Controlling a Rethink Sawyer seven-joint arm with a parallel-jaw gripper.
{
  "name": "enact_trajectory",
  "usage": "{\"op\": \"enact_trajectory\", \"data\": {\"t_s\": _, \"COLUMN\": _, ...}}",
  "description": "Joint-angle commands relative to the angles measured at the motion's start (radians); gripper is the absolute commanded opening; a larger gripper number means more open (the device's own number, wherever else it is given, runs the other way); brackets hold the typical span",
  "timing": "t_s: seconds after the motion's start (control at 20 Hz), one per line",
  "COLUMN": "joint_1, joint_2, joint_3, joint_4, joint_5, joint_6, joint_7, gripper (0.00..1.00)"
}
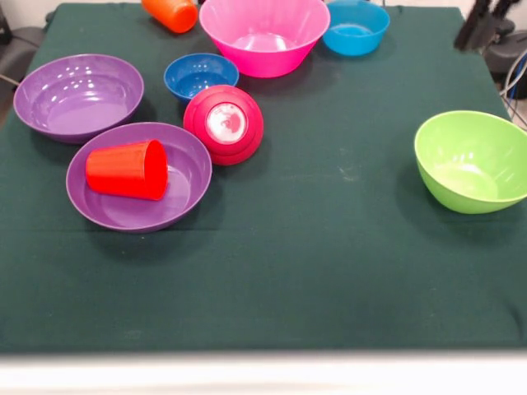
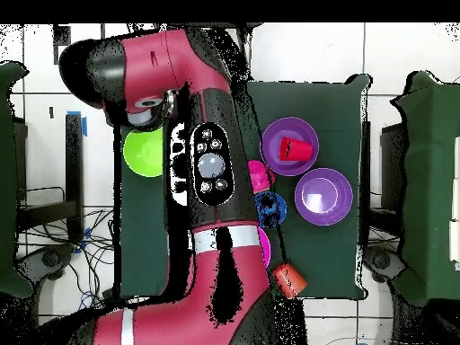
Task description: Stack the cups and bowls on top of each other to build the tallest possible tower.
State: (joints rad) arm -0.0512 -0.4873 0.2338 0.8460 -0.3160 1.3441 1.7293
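Progress: no tower begun | red cup (image 1: 128, 169) lies sideways inside purple bowl (image 1: 185, 193) | other bowls scattered singly | gripper state: cannot tell, hidden.

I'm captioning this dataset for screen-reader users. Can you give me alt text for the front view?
Nothing is stacked yet: a red cup lies on its side in a purple bowl on a dark green table. Around it sit a second purple bowl, an upturned crimson bowl, dark blue, pink, light blue and lime green bowls, and an orange cup.
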Motion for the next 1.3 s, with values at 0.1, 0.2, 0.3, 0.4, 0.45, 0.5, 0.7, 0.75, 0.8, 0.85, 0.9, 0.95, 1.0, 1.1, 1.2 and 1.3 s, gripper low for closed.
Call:
{"op": "enact_trajectory", "data": {"t_s": 0.1, "joint_1": -0.080, "joint_2": -0.079, "joint_3": 0.012, "joint_4": 0.412, "joint_5": -0.019, "joint_6": -0.451, "joint_7": 0.005, "gripper": 0.00}}
{"op": "enact_trajectory", "data": {"t_s": 0.2, "joint_1": -0.095, "joint_2": -0.090, "joint_3": 0.006, "joint_4": 0.467, "joint_5": -0.023, "joint_6": -0.503, "joint_7": 0.002, "gripper": 0.00}}
{"op": "enact_trajectory", "data": {"t_s": 0.3, "joint_1": -0.107, "joint_2": -0.094, "joint_3": 0.002, "joint_4": 0.510, "joint_5": -0.027, "joint_6": -0.550, "joint_7": 0.002, "gripper": 0.00}}
{"op": "enact_trajectory", "data": {"t_s": 0.4, "joint_1": -0.113, "joint_2": -0.087, "joint_3": -0.003, "joint_4": 0.528, "joint_5": -0.036, "joint_6": -0.578, "joint_7": -0.001, "gripper": 0.00}}
{"op": "enact_trajectory", "data": {"t_s": 0.45, "joint_1": -0.115, "joint_2": -0.079, "joint_3": -0.008, "joint_4": 0.532, "joint_5": -0.045, "joint_6": -0.588, "joint_7": -0.007, "gripper": 0.00}}
{"op": "enact_trajectory", "data": {"t_s": 0.5, "joint_1": -0.115, "joint_2": -0.076, "joint_3": -0.010, "joint_4": 0.528, "joint_5": -0.050, "joint_6": -0.583, "joint_7": -0.019, "gripper": 0.00}}
{"op": "enact_trajectory", "data": {"t_s": 0.7, "joint_1": -0.117, "joint_2": -0.044, "joint_3": -0.019, "joint_4": 0.503, "joint_5": -0.059, "joint_6": -0.580, "joint_7": -0.033, "gripper": 0.00}}
{"op": "enact_trajectory", "data": {"t_s": 0.75, "joint_1": -0.113, "joint_2": -0.035, "joint_3": -0.025, "joint_4": 0.488, "joint_5": -0.059, "joint_6": -0.568, "joint_7": -0.029, "gripper": 0.00}}
{"op": "enact_trajectory", "data": {"t_s": 0.8, "joint_1": -0.113, "joint_2": -0.027, "joint_3": -0.024, "joint_4": 0.482, "joint_5": -0.057, "joint_6": -0.565, "joint_7": -0.028, "gripper": 0.00}}
{"op": "enact_trajectory", "data": {"t_s": 0.85, "joint_1": -0.113, "joint_2": -0.020, "joint_3": -0.023, "joint_4": 0.475, "joint_5": -0.056, "joint_6": -0.563, "joint_7": -0.027, "gripper": 0.00}}
{"op": "enact_trajectory", "data": {"t_s": 0.9, "joint_1": -0.112, "joint_2": -0.011, "joint_3": -0.023, "joint_4": 0.472, "joint_5": -0.052, "joint_6": -0.566, "joint_7": -0.019, "gripper": 0.00}}
{"op": "enact_trajectory", "data": {"t_s": 0.95, "joint_1": -0.114, "joint_2": 0.001, "joint_3": -0.017, "joint_4": 0.466, "joint_5": -0.047, "joint_6": -0.565, "joint_7": -0.022, "gripper": 0.00}}
{"op": "enact_trajectory", "data": {"t_s": 1.0, "joint_1": -0.116, "joint_2": 0.013, "joint_3": -0.012, "joint_4": 0.461, "joint_5": -0.043, "joint_6": -0.564, "joint_7": -0.024, "gripper": 0.00}}
{"op": "enact_trajectory", "data": {"t_s": 1.1, "joint_1": -0.127, "joint_2": 0.018, "joint_3": 0.006, "joint_4": 0.462, "joint_5": -0.030, "joint_6": -0.553, "joint_7": -0.044, "gripper": 0.00}}
{"op": "enact_trajectory", "data": {"t_s": 1.2, "joint_1": -0.120, "joint_2": 0.023, "joint_3": -0.004, "joint_4": 0.456, "joint_5": -0.023, "joint_6": -0.553, "joint_7": -0.011, "gripper": 0.00}}
{"op": "enact_trajectory", "data": {"t_s": 1.3, "joint_1": -0.114, "joint_2": 0.030, "joint_3": -0.003, "joint_4": 0.441, "joint_5": -0.019, "joint_6": -0.540, "joint_7": -0.011, "gripper": 1.00}}
